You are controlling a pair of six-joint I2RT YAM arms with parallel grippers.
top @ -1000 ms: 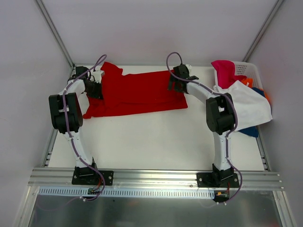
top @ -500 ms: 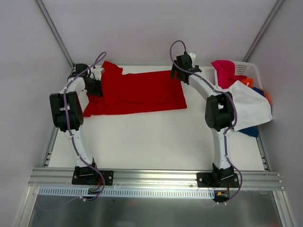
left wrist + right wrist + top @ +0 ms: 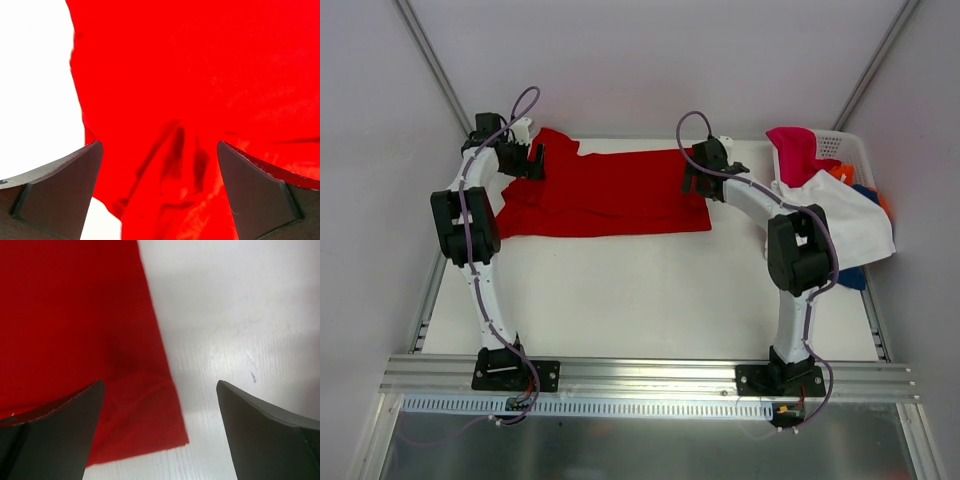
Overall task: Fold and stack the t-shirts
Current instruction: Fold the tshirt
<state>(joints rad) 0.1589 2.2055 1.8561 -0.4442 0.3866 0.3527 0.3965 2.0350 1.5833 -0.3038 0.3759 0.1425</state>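
two claws, both spread wide, nothing pinched in either. left gripper [image 3: 530, 160] hangs over the left end of the red tee [image 3: 610, 195], at the far left of the table [image 3: 650, 300]. its wrist view shows fingers [image 3: 60, 190] apart, with creased red cloth under the gap and bare table off to one side.

red tee lies across the far half of the table, long way left to right. it looks like a flattish band, bunched and uneven at the left end, straighter at the right.

right gripper [image 3: 695, 178] sits over the tee's right end. its wrist view shows a corner of the cloth below, a small crease near it, and bare table beside it.

far right is the basket [image 3: 848, 145]: magenta tee [image 3: 795, 150] over its rim, white tee [image 3: 845, 225] spilling out the near side, orange [image 3: 840, 173] and blue [image 3: 850, 277] bits peeking out. none of these are folded yet.

step in hand, my guess: take fresh grips on the red tee's ends for the next fold. to do it well:
- come down right on the cloth edges, not mid-panel
- catch all layers at the bunched left end
- close both claws fully before lifting
- lift level and keep the band taut so the ends meet square
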